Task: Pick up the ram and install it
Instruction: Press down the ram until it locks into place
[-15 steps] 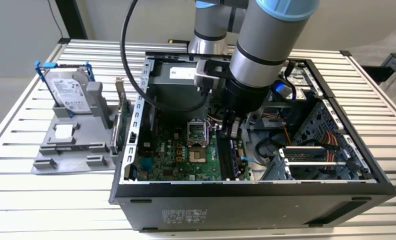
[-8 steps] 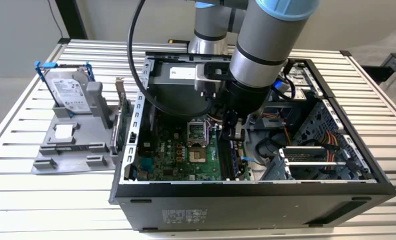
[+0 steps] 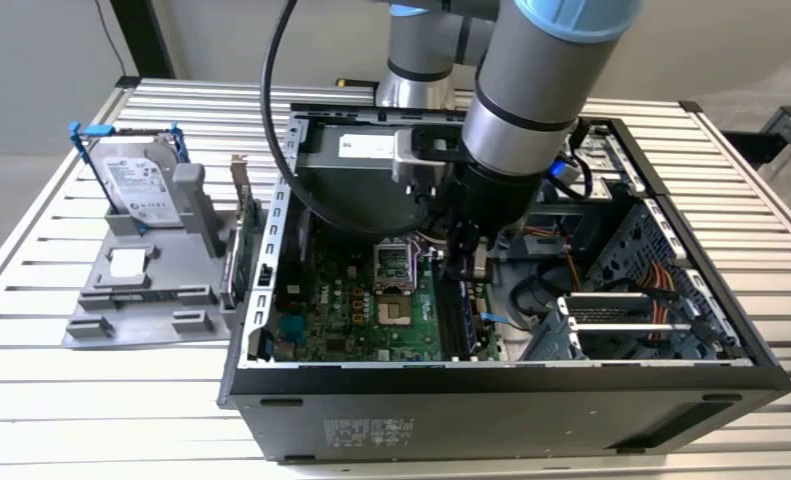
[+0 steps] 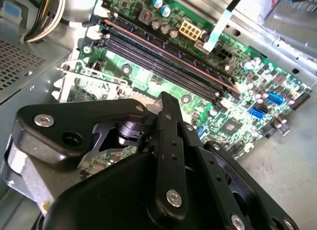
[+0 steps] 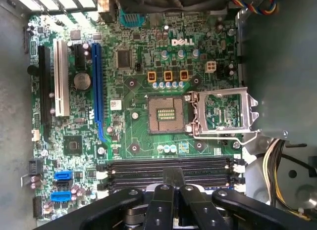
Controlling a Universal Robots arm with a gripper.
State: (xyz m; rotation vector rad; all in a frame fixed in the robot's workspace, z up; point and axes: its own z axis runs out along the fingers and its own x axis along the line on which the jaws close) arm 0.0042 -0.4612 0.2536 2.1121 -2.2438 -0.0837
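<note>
The ram [image 3: 470,318] is hard to make out for certain. In the exterior view a slim dark strip stands on edge along the memory slots [image 3: 457,312], directly under the gripper [image 3: 459,266], and that appears to be it; whether it is fully seated I cannot tell. In both wrist views the gripper's [image 5: 173,174] fingers [image 4: 165,111] are pressed together into one narrow black tip, with nothing visible between them. That tip hangs just over the row of long black memory slots [image 5: 168,166]. In the second wrist view the same slots [image 4: 168,62] run diagonally across the green motherboard [image 4: 247,86] beyond the gripper [image 4: 163,99]. Beside the slots on the motherboard [image 5: 138,91] sits the bare processor socket [image 5: 167,114] with its metal retaining frame [image 5: 223,114] swung open next to it, and farther off lies a long blue expansion slot [image 5: 96,86]. The board lies flat in the floor of the open computer case [image 3: 502,395], which rests on its side on the slatted metal table [image 3: 102,400]. The arm [image 3: 529,90] reaches down into the case from above. Towards the exterior view's left, well apart from the case's interior, a grey holder [image 3: 135,290] carries an upright silver hard drive [image 3: 142,185] with blue clips. A card with a metal bracket [image 3: 244,235] stands between that holder and the case wall.
</note>
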